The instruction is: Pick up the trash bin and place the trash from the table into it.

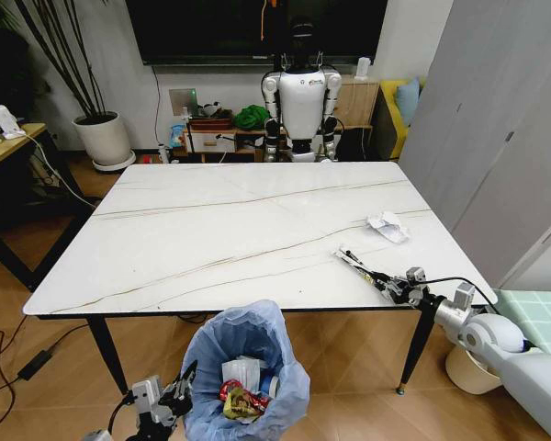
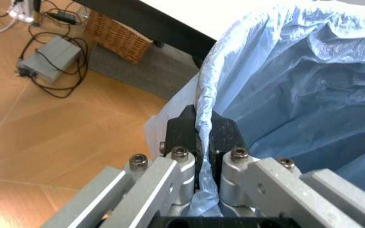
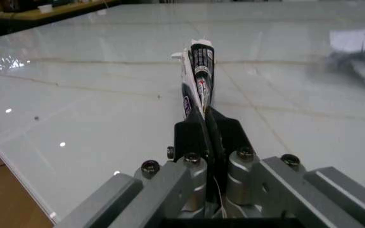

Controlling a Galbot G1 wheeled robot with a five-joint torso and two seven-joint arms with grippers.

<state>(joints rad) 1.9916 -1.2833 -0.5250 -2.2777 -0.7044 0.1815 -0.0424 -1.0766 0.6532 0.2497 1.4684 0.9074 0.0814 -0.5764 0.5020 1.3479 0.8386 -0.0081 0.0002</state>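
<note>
Right gripper (image 3: 206, 124) is clenched on a flattened wrapper (image 3: 197, 71) low over the table (image 1: 211, 230), a light, limp piece best pinched at its end, while left gripper (image 2: 201, 137) pinches the trash bin (image 1: 246, 367) by its thin blue liner below the near edge.

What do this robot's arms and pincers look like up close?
The right arm is smooth, white and rounded, with a silver metal wrist block and a thin black cable looping over it. Each pincer, left and right, has silver-grey metal linkage bars fixed with round hex bolts, ending in black, wedge-shaped fingertips. The left pincer looks the same from the head camera.
</note>
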